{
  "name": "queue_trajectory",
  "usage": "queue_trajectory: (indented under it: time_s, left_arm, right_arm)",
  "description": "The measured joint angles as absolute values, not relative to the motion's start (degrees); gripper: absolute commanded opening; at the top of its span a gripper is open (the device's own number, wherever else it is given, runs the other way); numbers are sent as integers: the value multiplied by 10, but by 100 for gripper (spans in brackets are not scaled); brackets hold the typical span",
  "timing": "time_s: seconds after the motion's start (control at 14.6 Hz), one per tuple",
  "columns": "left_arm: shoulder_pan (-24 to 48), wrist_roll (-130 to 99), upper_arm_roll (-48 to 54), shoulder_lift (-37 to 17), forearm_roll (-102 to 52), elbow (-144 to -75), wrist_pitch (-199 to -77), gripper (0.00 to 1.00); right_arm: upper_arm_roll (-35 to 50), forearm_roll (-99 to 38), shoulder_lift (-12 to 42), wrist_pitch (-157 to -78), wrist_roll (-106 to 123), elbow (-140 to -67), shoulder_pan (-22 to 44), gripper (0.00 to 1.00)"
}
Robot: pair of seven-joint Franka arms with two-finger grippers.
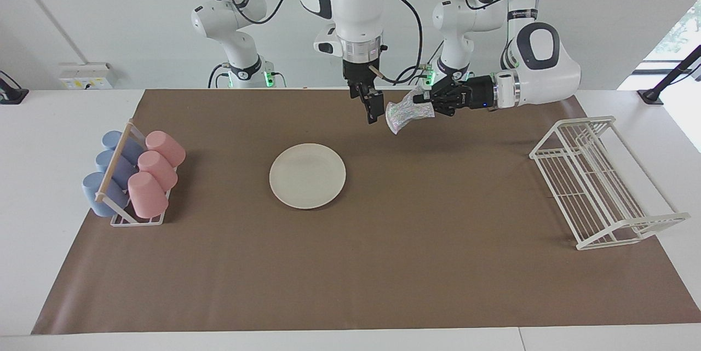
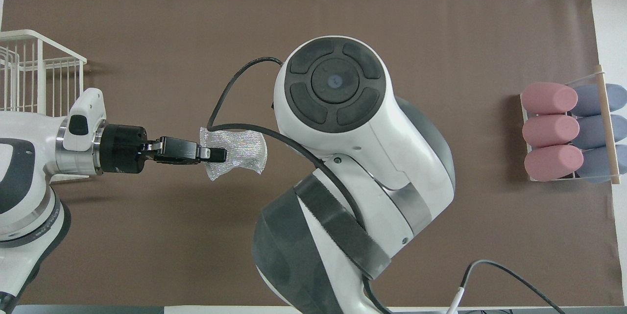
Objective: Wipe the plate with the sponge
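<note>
1. Plate: round, cream-white, flat on the brown mat near the middle of the table; bare on top, nothing touching it. Entirely hidden in the overhead view beneath the right arm's bulky joint.
2. Sponge: silvery mesh pad, crumpled, hanging in the air over the mat, about midway between its front and back edges, well apart from the plate. Seen in the overhead view as a wrinkled patch, partly crossed by a black cable.
3. Left claw: reaching sideways toward the table's middle, pinched shut on the sponge; fingertips buried in the mesh in the facing view, shown lengthwise as a dark bar in the overhead view.
4. Right claw: pointing down over the mat, just beside the sponge, holding nothing, jaws spread wide; fingers overlapping in the facing view and hard to separate. Concealed in the overhead view by its own arm.
5. Cup rack: toward the right arm's end of the table, carrying three pink cups and three blue cups lying on their sides.
6. White wire rack: toward the left arm's end; cut off by the frame edge and partly covered by the left arm in the overhead view.
</note>
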State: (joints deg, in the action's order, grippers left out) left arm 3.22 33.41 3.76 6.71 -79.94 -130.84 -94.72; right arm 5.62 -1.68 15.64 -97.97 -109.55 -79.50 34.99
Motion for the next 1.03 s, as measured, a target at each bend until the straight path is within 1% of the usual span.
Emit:
queue_trajectory:
  time_s: [0.21, 0.41, 0.69, 1.03]
  left_arm:
    - [41, 337, 38, 69, -806, -1309, -947, 0]
    - [48, 339, 38, 69, -807, -1309, -946, 0]
    - [49, 339, 38, 69, -807, -1309, -946, 0]
    - [49, 339, 38, 69, -808, -1309, -945, 0]
  right_arm:
    - [57, -63, 149, -984, -1116, -811, 355, 100]
    - [57, -73, 147, -1023, -1132, -822, 355, 100]
    - [57, -76, 147, -1055, -1140, -834, 357, 100]
    - [58, -92, 147, -1059, -1145, -844, 363, 100]
